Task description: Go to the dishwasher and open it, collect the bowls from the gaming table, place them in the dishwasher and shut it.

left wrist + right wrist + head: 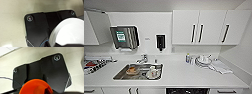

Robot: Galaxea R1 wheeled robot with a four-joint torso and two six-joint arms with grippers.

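The dishwasher [187, 91] shows as a dark strip under the white counter's front edge, with faint rack glints inside. In the right wrist view an orange-red bowl [35, 87] hangs close to the camera above the pale floor, and my right gripper [46, 91] is shut on its rim. In the left wrist view a round white-looking bowl [68, 32] hangs the same way, with my left gripper [60, 45] shut on its lower edge. The gaming table is out of view.
A steel sink [119, 75] in the counter holds a pale orange dish and white crockery. A dish rack [94, 65] stands at the left. Stacked plates [203, 60] and a cloth [220, 67] lie at the right. White wall cabinets [199, 27] hang above.
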